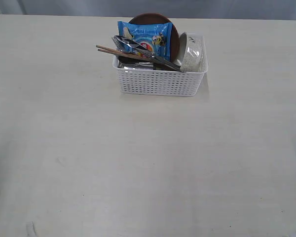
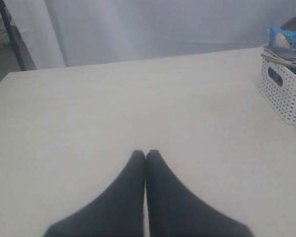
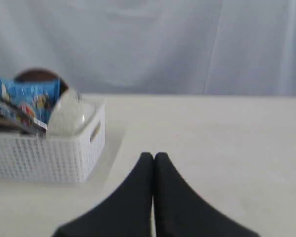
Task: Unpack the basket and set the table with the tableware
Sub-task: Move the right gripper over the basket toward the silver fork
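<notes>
The white perforated basket (image 1: 158,81) stands at the far middle of the cream table (image 1: 138,163). Inside it an off-white bowl (image 1: 192,52) leans on edge at the right end, and a round brown plate (image 1: 173,34) stands behind the blue snack packet (image 1: 147,37). Steel knife and fork (image 1: 143,52) and wooden chopsticks (image 1: 113,51) poke out over the left rim. Neither gripper shows in the exterior view. My left gripper (image 2: 145,154) is shut and empty, with the basket (image 2: 286,94) far off. My right gripper (image 3: 153,156) is shut and empty, apart from the basket (image 3: 49,153).
A pale curtain (image 3: 187,44) hangs behind the table's far edge. A dark stand leg (image 2: 12,39) shows beyond the table corner in the left wrist view. Bare tabletop spreads in front of and beside the basket.
</notes>
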Available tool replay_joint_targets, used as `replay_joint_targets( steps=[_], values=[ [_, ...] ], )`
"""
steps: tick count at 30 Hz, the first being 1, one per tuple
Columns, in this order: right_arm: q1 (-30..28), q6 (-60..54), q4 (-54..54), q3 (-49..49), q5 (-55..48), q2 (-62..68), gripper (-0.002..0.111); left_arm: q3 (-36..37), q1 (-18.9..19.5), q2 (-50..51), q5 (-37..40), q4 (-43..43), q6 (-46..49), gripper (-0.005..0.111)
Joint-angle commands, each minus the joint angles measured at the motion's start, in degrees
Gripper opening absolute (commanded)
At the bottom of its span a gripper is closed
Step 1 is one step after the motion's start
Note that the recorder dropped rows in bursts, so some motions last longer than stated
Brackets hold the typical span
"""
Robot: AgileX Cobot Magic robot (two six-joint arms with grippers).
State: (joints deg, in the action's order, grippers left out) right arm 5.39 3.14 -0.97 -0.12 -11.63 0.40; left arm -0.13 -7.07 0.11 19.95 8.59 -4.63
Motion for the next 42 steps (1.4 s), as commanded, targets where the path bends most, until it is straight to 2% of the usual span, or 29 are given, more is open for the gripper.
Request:
replay_joint_targets(
  steps=[1,13,16,20,25,29,32,36,42],
  values=[
    [0.24,0.1,-0.6,0.12,16.44,-0.4,0.0,0.13,-0.29,-0.11,-0.03,-0.07,-0.13,0.0],
    [0.24,2.72,-0.6,0.12,38.36,-0.4,0.0,0.13,-0.29,-0.11,-0.03,0.18,-0.13,0.0],
    [0.24,6.73,-0.6,-1.06,36.98,-0.4,0.0,0.13,-0.29,-0.11,-0.03,0.18,-0.13,0.0],
    [0.24,9.33,-0.6,-9.64,24.51,0.05,0.0,0.13,-0.29,-0.11,-0.03,0.18,-0.13,0.0],
    [0.34,9.33,-0.6,-23.81,11.0,11.34,0.0,0.13,-0.29,-0.11,-0.03,0.18,-0.13,0.0],
    [4.27,5.33,-0.6,-40.4,-5.28,34.18,0.0,0.13,-0.29,-0.11,-0.03,0.18,-0.13,0.0],
    [11.89,1.27,-0.6,-55.65,-22.4,56.76,0.0,0.13,-0.29,-0.11,-0.03,0.18,-0.13,0.0],
    [17.94,1.27,-0.63,-71.59,-42.33,79.11,0.0,0.13,-0.29,-0.11,-0.03,0.18,-0.13,0.0],
    [18.95,-1.5,6.4,-81.09,-45.78,91.07,0.0,0.13,-0.29,-0.11,-0.03,0.18,-0.13,0.0]
  ],
)
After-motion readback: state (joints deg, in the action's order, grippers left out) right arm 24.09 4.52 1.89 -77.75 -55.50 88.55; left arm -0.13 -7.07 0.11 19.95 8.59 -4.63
